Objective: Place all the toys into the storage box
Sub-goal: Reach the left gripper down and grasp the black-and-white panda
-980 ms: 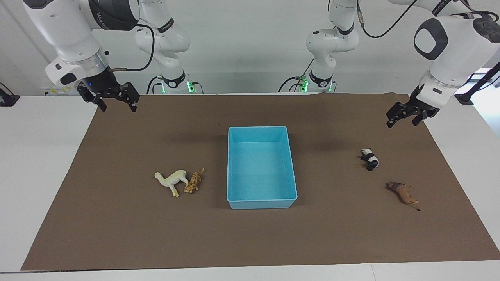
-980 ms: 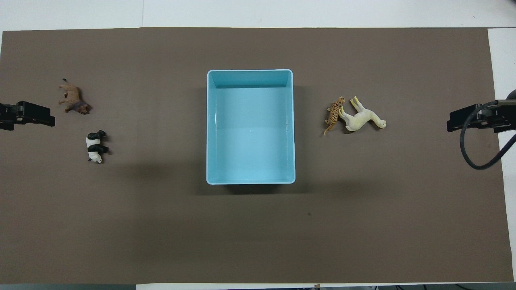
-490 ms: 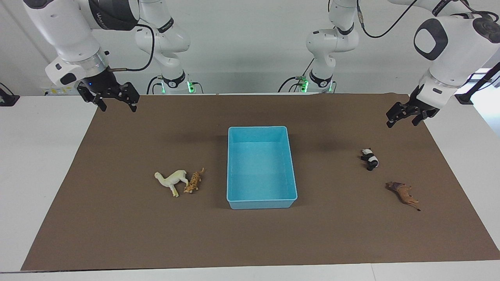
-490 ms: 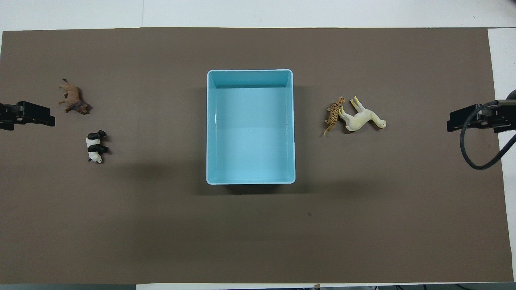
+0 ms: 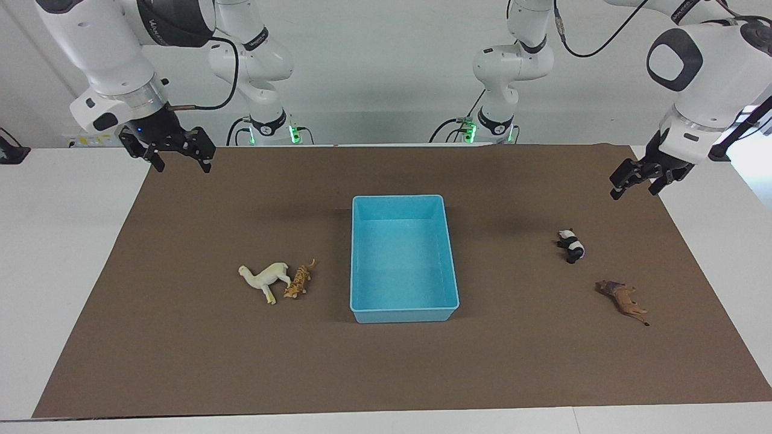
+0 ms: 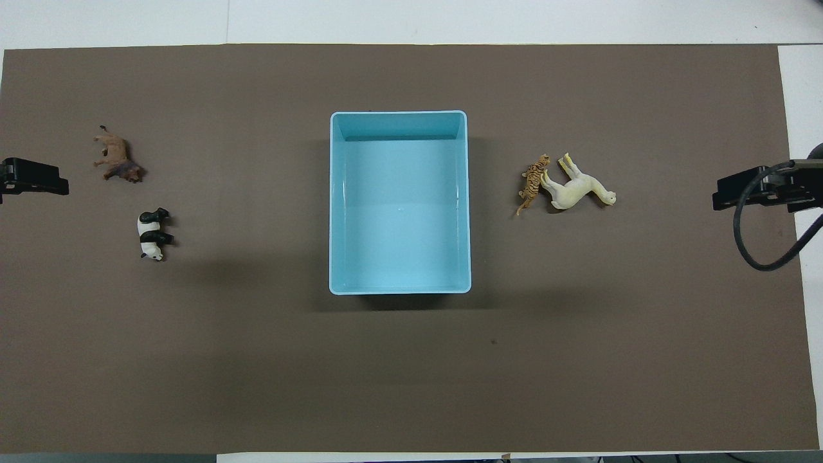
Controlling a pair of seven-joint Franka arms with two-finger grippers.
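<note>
My left claw [image 5: 641, 181] hangs in the air over the brown mat's [image 5: 181, 361] edge at its own end of the counter [image 5: 60, 271], fingers wide open and holding nothing. My right claw [image 5: 179, 158] hangs over the mat's corner at its end, fingers spread wide, also holding nothing. Nearest my left claw I see the panda [image 5: 571, 246], with the lion [image 5: 624, 299] farther from the robots, apart from it. The storage box [image 5: 357, 259] sits mid-mat with bare mat all round its rim. Toward my right arm's end the tiger [image 5: 298, 281] and llama [image 5: 266, 277] lie touching, near the box.
</note>
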